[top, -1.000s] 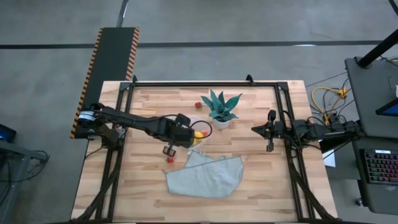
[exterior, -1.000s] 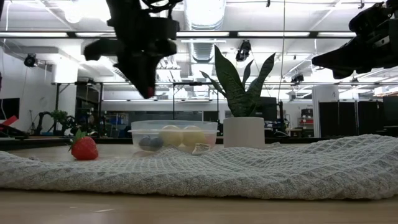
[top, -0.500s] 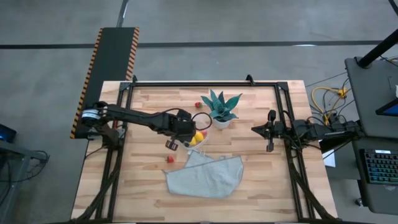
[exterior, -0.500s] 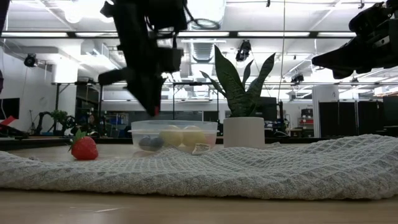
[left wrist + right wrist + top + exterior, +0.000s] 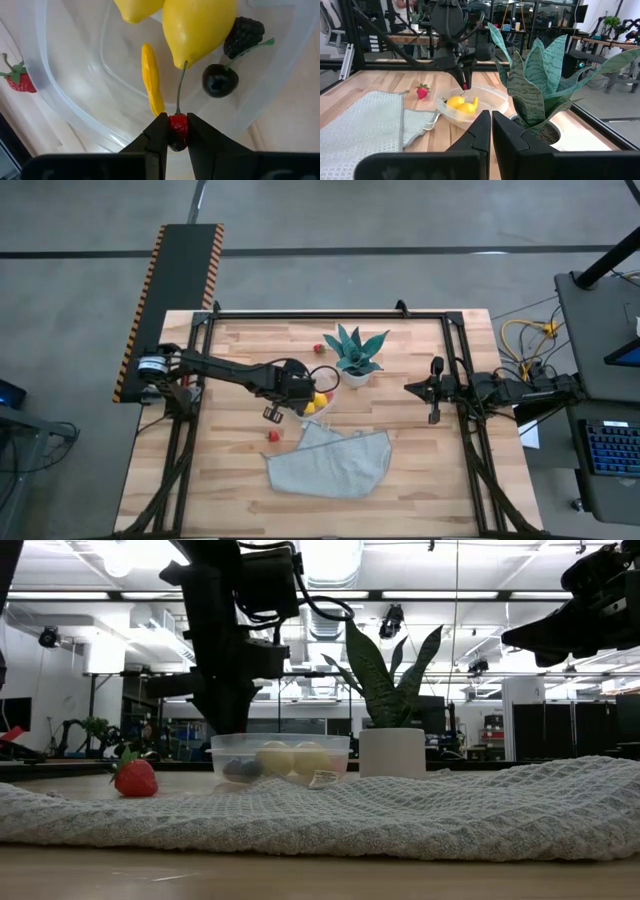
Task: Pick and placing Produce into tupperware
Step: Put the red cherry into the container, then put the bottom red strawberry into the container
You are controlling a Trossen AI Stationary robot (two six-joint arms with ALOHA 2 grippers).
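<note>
We've got the left gripper pinching a red cherry right over the tupperware, so next we'd just let go; right gripper idles, fingers pressed together.

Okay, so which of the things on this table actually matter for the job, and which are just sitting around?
Job:
- left gripper, shut on a red cherry
- tupperware holding lemons
- strawberries on the table

Lying about:
- potted plant
- grey cloth
- right gripper, waiting at the right edge
</note>
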